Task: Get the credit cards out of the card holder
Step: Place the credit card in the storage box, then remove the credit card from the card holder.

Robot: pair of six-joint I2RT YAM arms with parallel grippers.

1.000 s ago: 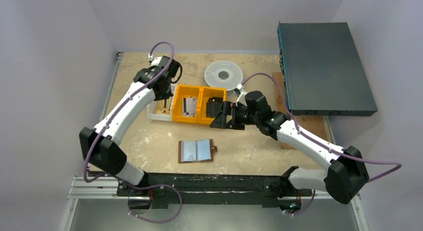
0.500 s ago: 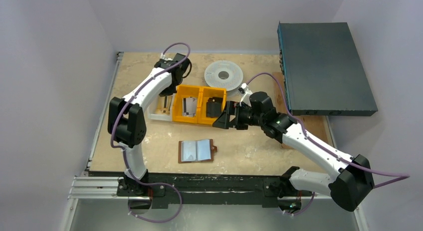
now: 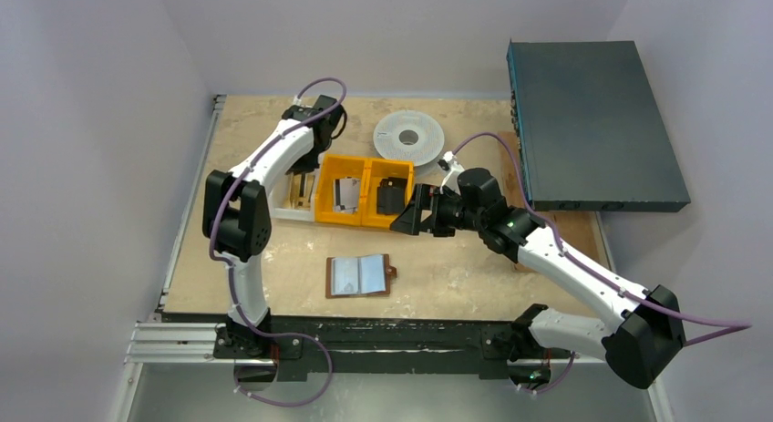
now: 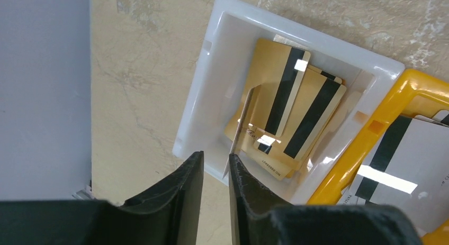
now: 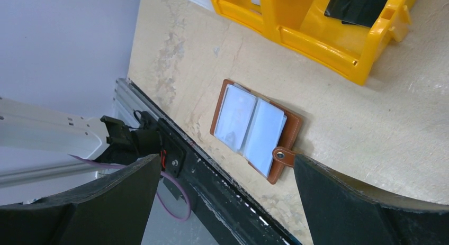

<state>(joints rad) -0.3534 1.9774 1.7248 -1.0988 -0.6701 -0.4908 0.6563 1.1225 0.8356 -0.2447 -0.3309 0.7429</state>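
- Pale lilac-grey walls (image 3: 91, 121) close in on the left, back and right of the frame, under soft, even light.
- The desk (image 3: 456, 267) fills the centre, with a beige, mottled, worn top.
- A dark flat box (image 3: 592, 121) sits at upper right, covering the desk's far right corner.
- A metal rail (image 3: 173, 340) runs across the bottom, with a grey surface (image 3: 410, 399) below it.

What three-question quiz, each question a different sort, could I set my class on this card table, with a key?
1. True or false: the card holder lies open on the table.
2. The gold cards lie in: A the white tray; B the yellow bin; C the card holder.
3. Which gripper hangs above the white tray?
Key: 1 true; 2 A; 3 left gripper.
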